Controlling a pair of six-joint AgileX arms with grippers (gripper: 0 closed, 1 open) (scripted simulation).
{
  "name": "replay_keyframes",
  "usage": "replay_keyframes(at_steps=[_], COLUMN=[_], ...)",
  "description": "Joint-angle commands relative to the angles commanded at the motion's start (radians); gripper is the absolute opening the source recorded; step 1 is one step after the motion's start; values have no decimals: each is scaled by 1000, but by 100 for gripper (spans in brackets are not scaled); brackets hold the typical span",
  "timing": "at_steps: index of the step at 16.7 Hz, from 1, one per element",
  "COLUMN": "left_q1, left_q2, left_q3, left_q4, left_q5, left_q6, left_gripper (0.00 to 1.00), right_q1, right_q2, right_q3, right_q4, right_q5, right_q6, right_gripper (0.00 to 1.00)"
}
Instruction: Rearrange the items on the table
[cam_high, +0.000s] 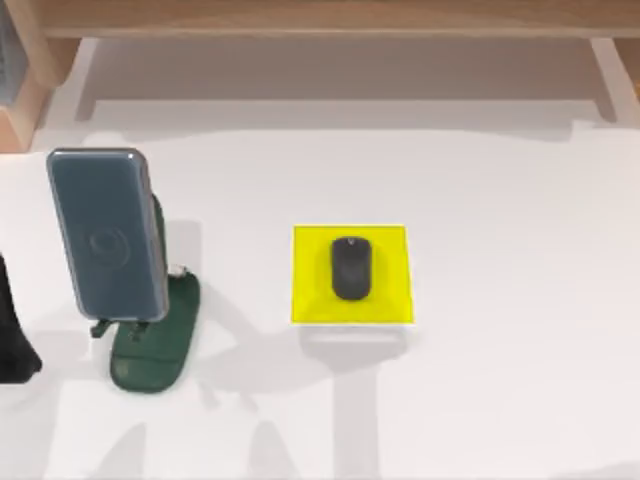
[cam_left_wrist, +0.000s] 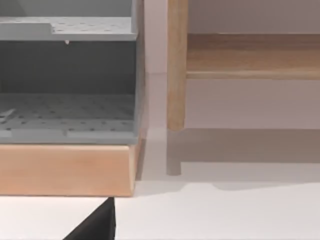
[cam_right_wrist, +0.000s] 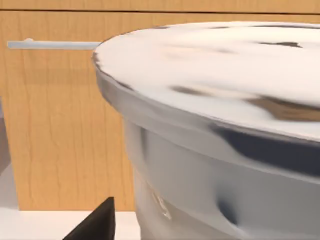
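Two items sit on the white tabletop (cam_high: 500, 200), and each already rests on its own support. The black computer mouse (cam_high: 350, 268) lies near the middle of the yellow square pad (cam_high: 385, 300), long axis running away from the viewer, with yellow showing on every side of it; that is where a mouse belongs, so it looks settled rather than dropped. At the top view's left, the grey-blue phone (cam_high: 105, 235) leans on the dark green stand (cam_high: 155, 350), its faint circle mark facing up and its lower edge seated on the stand's small prongs, while the stand's rounded base spreads out on the tabletop below it (a broad foot, presumably to keep the tilted phone from tipping).

A light wooden shelf (cam_high: 320, 15) runs along the far edge. The left wrist view looks at that shelf's post and a grey perforated rack (cam_left_wrist: 67, 75) on a wooden base; the right wrist view faces a pale metal-looking vessel (cam_right_wrist: 220, 130) before a wooden panel.

Only a dark part of the left arm (cam_high: 12, 340) shows at the top view's left edge, low beside the stand. Whether either end effector is wide or narrow cannot be told: a black corner in each wrist view is all there is.

Judged from this layout, the rearranging appears finished or nearly so.
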Motion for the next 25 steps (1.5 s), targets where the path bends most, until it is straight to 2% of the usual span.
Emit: replay_keyframes(at_steps=[13,25], left_q1=[0,0], left_q2=[0,0], left_q3=[0,0], left_q4=[0,0], left_q5=[0,0], left_q6=[0,0], left_gripper=[100,100], right_q1=[0,-2], right_q2=[0,-25], right_q3=[0,-4], right_q4=[0,-20], right_q5=[0,0], right_q6=[0,1], right_gripper=[2,0])
